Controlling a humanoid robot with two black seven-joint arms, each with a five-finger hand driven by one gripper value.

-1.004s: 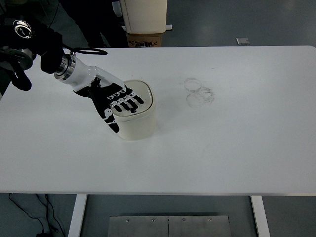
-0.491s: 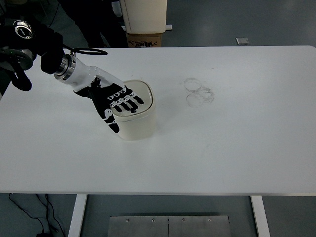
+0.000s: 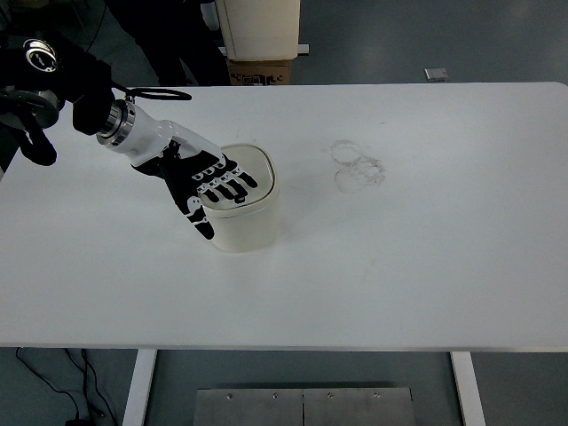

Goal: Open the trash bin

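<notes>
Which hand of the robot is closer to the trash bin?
Left. The left hand slants down at the trash bin, fingers spread over the lid. The right hand is out of view.

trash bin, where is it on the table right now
In the head view the trash bin stands left of the table's centre, lid shut, with the left hand slanting down, its fingers over the top.

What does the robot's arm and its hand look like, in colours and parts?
The left arm is black, with a round silver ring near its top and a thin black cable looping beside it. A ribbed silver cuff joins it to a glossy white wrist shell. The left hand is black, with white segment markings along its five fingers. The right arm is not visible.
</notes>
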